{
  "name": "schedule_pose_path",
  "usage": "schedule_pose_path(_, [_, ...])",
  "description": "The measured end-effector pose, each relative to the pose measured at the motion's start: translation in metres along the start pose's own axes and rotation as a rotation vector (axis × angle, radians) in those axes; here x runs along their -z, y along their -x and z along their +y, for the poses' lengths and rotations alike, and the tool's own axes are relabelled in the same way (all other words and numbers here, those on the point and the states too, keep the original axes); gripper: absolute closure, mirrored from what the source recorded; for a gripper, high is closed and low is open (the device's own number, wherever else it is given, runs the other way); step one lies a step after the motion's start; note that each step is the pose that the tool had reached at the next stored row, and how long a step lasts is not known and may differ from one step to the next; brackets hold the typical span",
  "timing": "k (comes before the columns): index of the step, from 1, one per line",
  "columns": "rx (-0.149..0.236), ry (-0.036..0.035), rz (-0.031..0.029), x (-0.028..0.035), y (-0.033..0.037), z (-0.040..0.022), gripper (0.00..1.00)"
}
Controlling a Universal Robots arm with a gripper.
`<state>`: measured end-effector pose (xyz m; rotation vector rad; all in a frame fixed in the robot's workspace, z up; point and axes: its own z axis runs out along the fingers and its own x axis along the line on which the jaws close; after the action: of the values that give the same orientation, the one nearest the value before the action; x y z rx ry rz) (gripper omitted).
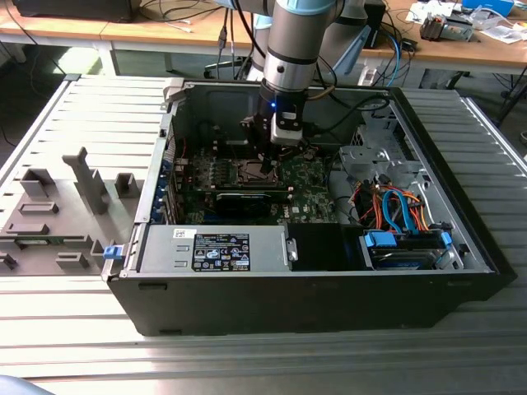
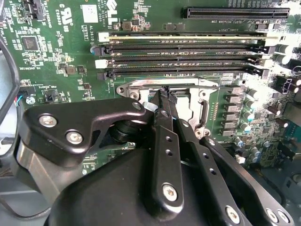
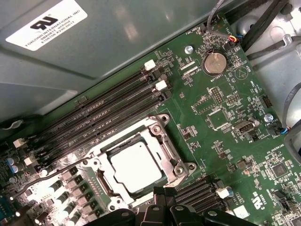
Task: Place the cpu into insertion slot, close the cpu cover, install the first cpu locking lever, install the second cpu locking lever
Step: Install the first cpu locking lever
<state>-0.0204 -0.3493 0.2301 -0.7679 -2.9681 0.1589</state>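
As the chip [image 3: 136, 167] lay under the lowered cover [image 3: 165, 149], the gripper [image 2: 163, 94], fingers pressed together just beside it, probably needed a slow, straight push on the lever [image 2: 197, 87].

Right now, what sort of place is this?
Probably an electronics lab or workshop: an open desktop computer case sits on a slatted metal table, grey fixture blocks beside it, cluttered wooden desks behind.

Smooth silvery metal cpu [image 3: 136, 167], glossy green board [image 3: 225, 141]
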Motion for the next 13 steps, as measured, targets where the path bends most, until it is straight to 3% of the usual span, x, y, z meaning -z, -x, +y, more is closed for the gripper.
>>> schedule_pose_path(13, [0.037, -0.0016, -0.0044, 0.0, 0.0, 0.0, 0.89])
